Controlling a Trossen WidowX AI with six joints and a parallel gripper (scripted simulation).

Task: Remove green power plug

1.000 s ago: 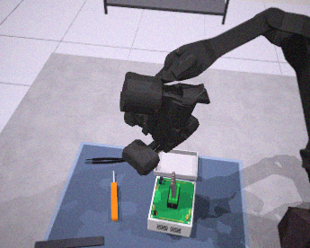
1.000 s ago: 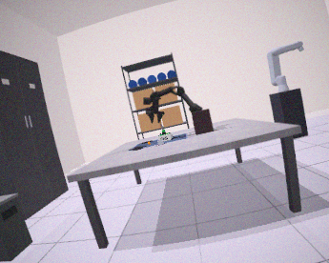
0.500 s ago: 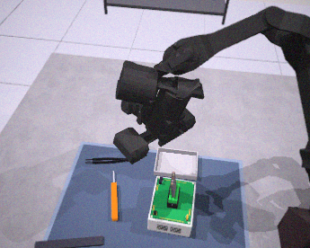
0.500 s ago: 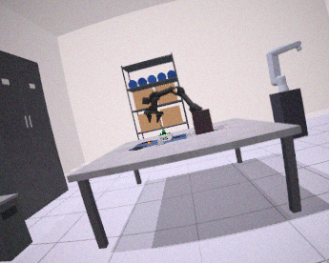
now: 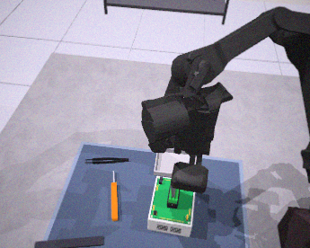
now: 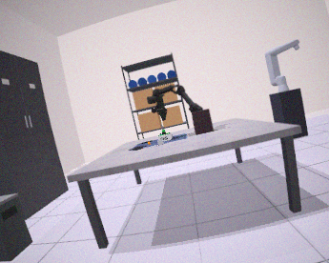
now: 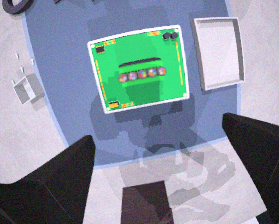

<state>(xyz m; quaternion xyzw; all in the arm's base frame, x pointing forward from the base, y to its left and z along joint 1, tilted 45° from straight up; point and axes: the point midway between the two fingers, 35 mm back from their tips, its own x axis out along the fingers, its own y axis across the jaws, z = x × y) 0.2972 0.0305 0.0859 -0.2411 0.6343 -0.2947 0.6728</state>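
From my remote station, my gripper (image 5: pixel 190 177) (image 6: pixel 163 117) (image 7: pixel 159 131), wide open and empty, hovers above the green power plug (image 5: pixel 172 199) (image 6: pixel 163 131) (image 7: pixel 142 74), seated right of the mat's (image 5: pixel 137 193) (image 6: pixel 180 137) (image 7: pixel 60 95) middle, its long axis running toward the far edge, roughly parallel to my fingertip line.

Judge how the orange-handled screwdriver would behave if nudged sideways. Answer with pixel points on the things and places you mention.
The screwdriver (image 5: pixel 114 200) would probably roll or pivot a little, being long and narrow. Its straight handle and thin shaft suggest it would stay stiff. Lying flat on the mat (image 5: pixel 90 202), it seems unlikely to tip.
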